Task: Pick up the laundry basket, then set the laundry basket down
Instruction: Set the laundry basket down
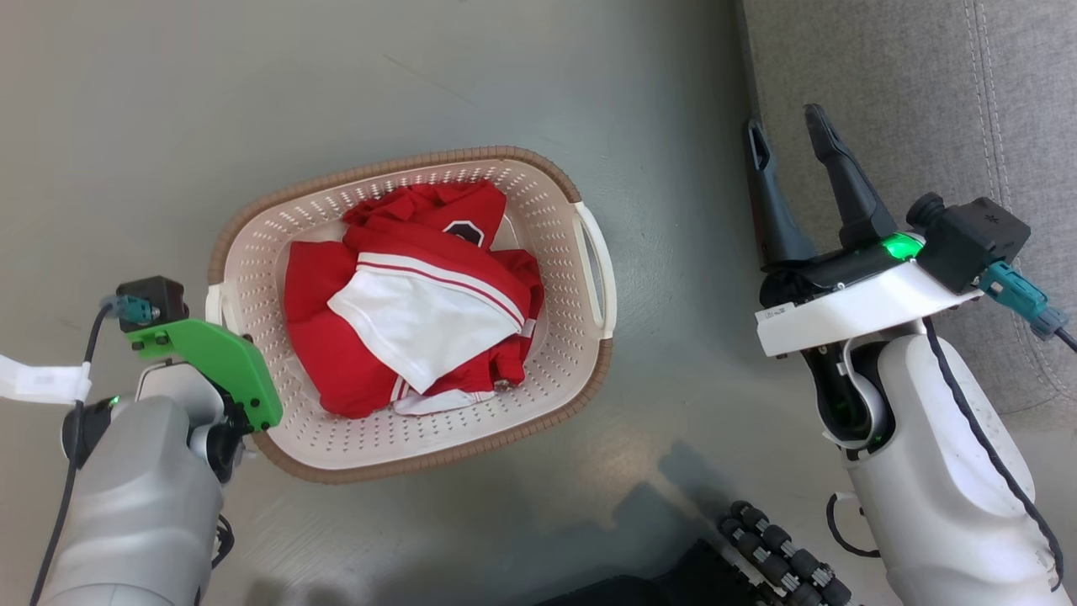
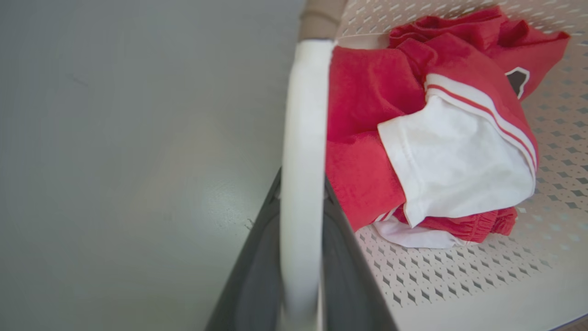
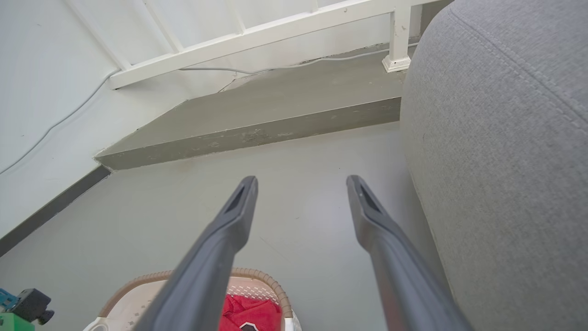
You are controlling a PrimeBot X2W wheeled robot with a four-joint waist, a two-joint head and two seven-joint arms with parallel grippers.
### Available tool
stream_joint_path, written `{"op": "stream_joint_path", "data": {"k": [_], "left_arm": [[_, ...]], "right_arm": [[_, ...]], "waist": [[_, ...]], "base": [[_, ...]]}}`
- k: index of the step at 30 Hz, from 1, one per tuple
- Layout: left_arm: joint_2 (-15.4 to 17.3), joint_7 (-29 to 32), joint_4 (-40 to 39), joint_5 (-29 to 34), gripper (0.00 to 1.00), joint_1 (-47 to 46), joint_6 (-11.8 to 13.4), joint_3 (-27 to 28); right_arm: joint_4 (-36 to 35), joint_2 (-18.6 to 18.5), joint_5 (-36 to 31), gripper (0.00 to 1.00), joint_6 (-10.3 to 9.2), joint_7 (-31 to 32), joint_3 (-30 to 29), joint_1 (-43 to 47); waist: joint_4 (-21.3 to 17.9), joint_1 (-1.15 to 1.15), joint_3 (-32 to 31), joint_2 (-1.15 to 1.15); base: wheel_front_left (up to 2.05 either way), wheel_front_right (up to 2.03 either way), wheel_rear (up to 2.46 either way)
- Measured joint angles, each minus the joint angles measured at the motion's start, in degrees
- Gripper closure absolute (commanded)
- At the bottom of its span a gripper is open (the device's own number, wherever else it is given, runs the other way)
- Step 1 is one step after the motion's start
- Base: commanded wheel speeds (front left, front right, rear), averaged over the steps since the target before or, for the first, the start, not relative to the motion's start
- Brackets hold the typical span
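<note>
My left gripper (image 2: 303,193) is at the nine o'clock side of the laundry basket (image 1: 562,396), on its white side handle (image 2: 303,115). In the left wrist view that handle runs straight up between my two dark fingers (image 2: 257,257), one pressed against each side with no gap that I can see, so I am clamped on it. In the head view my green wrist mount hides those fingers.

The basket is at the middle of the head view, over the grey floor (image 1: 168,126), its long side running from just below nine o'clock to just above three o'clock. I cannot tell whether its base touches the floor. Inside it is a bundle of red and white clothes (image 1: 404,311), bunched toward the middle. The other white handle (image 1: 597,269) is on the three o'clock side with nothing on it.

My right gripper (image 1: 787,124) is well apart from the basket, out at its three o'clock. Its fingers are spread wide, point toward twelve o'clock and hold nothing. Just beside them, at one to three o'clock, is a grey sofa (image 1: 925,101). In the right wrist view the basket's rim shows at seven o'clock below my fingertips. A low grey step (image 3: 257,119) and a white railing (image 3: 257,34) lie ahead at twelve o'clock.
</note>
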Motion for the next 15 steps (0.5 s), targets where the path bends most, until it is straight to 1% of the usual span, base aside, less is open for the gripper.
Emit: {"op": "stream_joint_path", "data": {"k": [15], "left_arm": [[0.20,-0.03,0.23,0.32,1.00,-2.09,0.00,-1.18]], "right_arm": [[0.01,0.00,0.11,0.00,-0.01,0.00,0.53,-0.13]], "waist": [[-0.25,0.00,0.28,0.00]], "base": [[0.00,0.00,0.00]]}}
